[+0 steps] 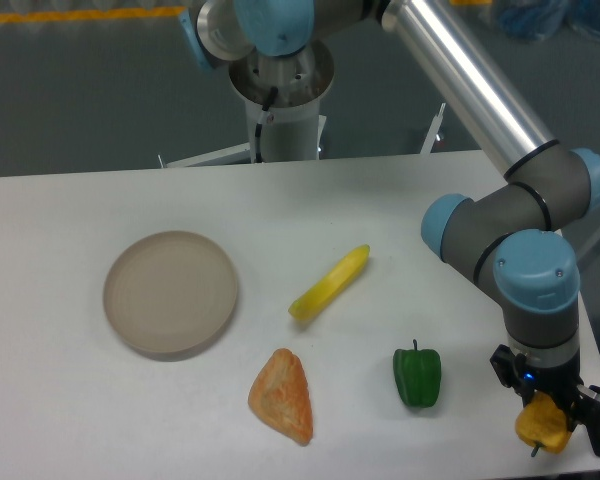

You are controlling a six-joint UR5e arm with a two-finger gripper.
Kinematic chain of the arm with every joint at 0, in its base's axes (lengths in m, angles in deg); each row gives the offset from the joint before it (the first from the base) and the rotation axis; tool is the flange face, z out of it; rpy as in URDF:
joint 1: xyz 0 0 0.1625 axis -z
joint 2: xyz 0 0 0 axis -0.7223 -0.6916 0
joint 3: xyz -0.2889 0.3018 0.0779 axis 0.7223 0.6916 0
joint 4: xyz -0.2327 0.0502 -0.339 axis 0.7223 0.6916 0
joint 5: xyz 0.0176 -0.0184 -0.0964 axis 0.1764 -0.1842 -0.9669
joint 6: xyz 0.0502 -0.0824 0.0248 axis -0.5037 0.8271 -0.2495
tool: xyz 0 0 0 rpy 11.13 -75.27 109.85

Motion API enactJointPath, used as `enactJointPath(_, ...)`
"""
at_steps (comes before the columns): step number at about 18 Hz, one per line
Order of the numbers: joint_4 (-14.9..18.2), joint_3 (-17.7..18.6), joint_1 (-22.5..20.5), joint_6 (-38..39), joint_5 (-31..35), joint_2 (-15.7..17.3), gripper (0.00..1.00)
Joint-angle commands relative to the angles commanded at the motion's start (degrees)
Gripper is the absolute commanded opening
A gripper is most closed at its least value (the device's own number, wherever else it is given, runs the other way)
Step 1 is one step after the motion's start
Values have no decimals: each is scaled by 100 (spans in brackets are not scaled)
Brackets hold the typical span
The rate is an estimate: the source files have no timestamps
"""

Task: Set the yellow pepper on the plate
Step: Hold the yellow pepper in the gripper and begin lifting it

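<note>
In the fixed camera's view, we see the gripper (546, 415) at the near right corner of the table (70, 400), its fingers closed around the yellow pepper (540, 426), which hangs stem down at the table's edge. We cannot tell whether the pepper is touching the surface or clear of it. The plate (170, 292) sits bare well apart on the left side. Between them lie the green pepper (417, 376), the orange wedge (282, 395) and the long pale-yellow piece (329, 282). We judge the grasp made and the carry about to start: the next move calls for enough height to pass over those three items, travelling left, then lowering over the plate's middle before letting go.
</note>
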Motion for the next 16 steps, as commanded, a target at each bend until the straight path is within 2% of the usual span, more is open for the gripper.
enactJointPath(9,9,26,-18,70,-26,62,25)
enactJointPath(16,62,184,17,280,-140,316,25)
